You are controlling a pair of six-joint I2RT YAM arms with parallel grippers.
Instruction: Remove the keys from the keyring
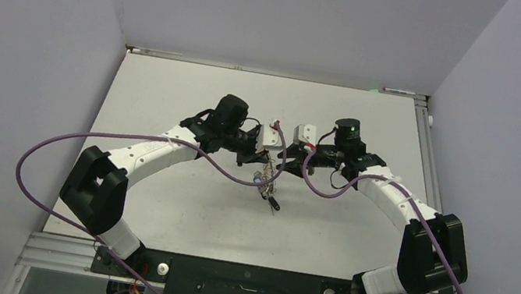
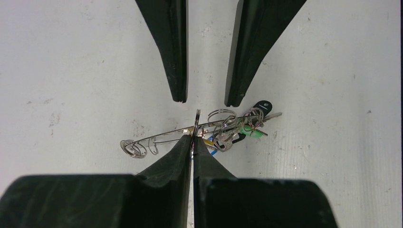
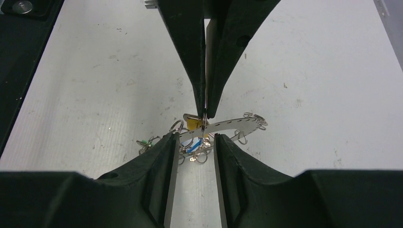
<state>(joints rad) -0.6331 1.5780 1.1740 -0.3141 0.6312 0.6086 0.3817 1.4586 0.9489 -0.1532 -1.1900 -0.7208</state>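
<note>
The keyring point(image 3: 233, 126) is a flat grey metal ring with small holes and several little wire loops, seen nearly edge-on; it also shows in the left wrist view point(image 2: 161, 136). My left gripper point(image 2: 193, 138) is shut on a small wire loop at its edge. Keys hang in a cluster from it: a green head point(image 2: 252, 133), a black head point(image 2: 262, 105), a yellow head point(image 3: 192, 123) and a blue head point(image 3: 192, 148). My right gripper point(image 3: 196, 137) is open, its fingertips point(image 3: 173, 137) just short of the ring near the keys. From above the cluster point(image 1: 265, 181) sits between both grippers.
White table point(image 1: 177, 205) with grey walls on three sides and a metal rail at the near edge point(image 1: 245, 275). Purple cables point(image 1: 42, 160) loop from both arms above the table.
</note>
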